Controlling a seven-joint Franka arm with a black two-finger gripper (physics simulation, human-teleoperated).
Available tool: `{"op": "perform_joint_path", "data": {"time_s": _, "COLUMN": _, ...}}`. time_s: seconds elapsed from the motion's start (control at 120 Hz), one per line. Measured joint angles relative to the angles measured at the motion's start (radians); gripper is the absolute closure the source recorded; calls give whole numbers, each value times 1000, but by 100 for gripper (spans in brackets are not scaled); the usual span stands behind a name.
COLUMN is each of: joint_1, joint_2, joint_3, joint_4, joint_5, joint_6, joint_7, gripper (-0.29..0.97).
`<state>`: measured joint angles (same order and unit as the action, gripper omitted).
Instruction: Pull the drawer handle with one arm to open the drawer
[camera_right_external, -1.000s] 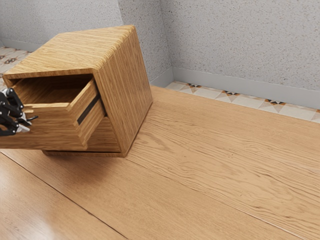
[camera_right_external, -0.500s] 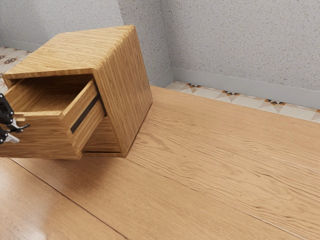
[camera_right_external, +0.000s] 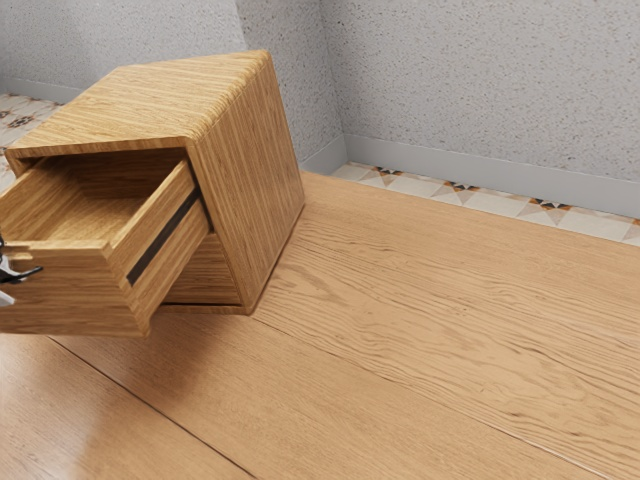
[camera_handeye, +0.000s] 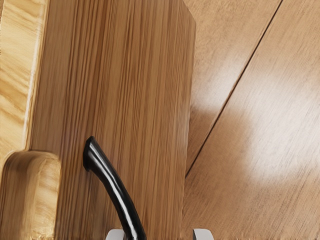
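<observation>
A wooden cabinet (camera_right_external: 240, 150) stands at the exterior view's left with its top drawer (camera_right_external: 90, 285) pulled well out, the inside bare. My gripper (camera_right_external: 5, 272) shows as a sliver at the frame's left edge, against the drawer front. In the wrist view the drawer front (camera_handeye: 125, 75) carries a curved black handle (camera_handeye: 107, 185). The handle runs down between my gripper's (camera_handeye: 159, 235) two grey fingertips (camera_handeye: 116, 234), close to one of them and well apart from the other. The fingers stand wider than the handle, so the gripper is open around it.
The cabinet rests on a wide wooden surface (camera_right_external: 450, 330) that stretches to the exterior view's right. Grey speckled walls (camera_right_external: 480, 70) and a strip of patterned tiles (camera_right_external: 500, 195) lie behind. A closed lower panel (camera_right_external: 205, 280) sits beneath the drawer.
The drawer has slid further out toward the exterior view's left, and my gripper has moved with it, almost out of the frame.
</observation>
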<state>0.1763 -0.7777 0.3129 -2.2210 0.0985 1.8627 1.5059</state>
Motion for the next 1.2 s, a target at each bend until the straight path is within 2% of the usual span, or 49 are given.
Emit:
{"op": "perform_joint_path", "data": {"time_s": 0.308, "joint_1": 8, "joint_2": -10, "joint_3": -8, "joint_4": 14, "joint_5": -2, "joint_6": -24, "joint_7": 0, "gripper": 51}}
{"op": "perform_joint_path", "data": {"time_s": 0.483, "joint_1": 16, "joint_2": 5, "joint_3": -48, "joint_4": 98, "joint_5": -20, "joint_6": -53, "joint_7": 0, "gripper": 44}}
{"op": "perform_joint_path", "data": {"time_s": 0.55, "joint_1": 15, "joint_2": 69, "joint_3": -63, "joint_4": 178, "joint_5": -36, "joint_6": -82, "joint_7": 0, "gripper": 42}}
{"op": "perform_joint_path", "data": {"time_s": 0.683, "joint_1": -34, "joint_2": 330, "joint_3": -83, "joint_4": 476, "joint_5": -59, "joint_6": -194, "joint_7": -2, "gripper": 37}}
{"op": "perform_joint_path", "data": {"time_s": 0.842, "joint_1": -115, "joint_2": 582, "joint_3": -75, "joint_4": 739, "joint_5": -90, "joint_6": -357, "joint_7": -17, "gripper": 19}}
{"op": "perform_joint_path", "data": {"time_s": 0.992, "joint_1": -134, "joint_2": 627, "joint_3": -63, "joint_4": 780, "joint_5": -90, "joint_6": -460, "joint_7": -56, "gripper": 10}}
{"op": "perform_joint_path", "data": {"time_s": 1.2, "joint_1": -152, "joint_2": 628, "joint_3": -64, "joint_4": 798, "joint_5": -82, "joint_6": -520, "joint_7": -117, "gripper": 4}}
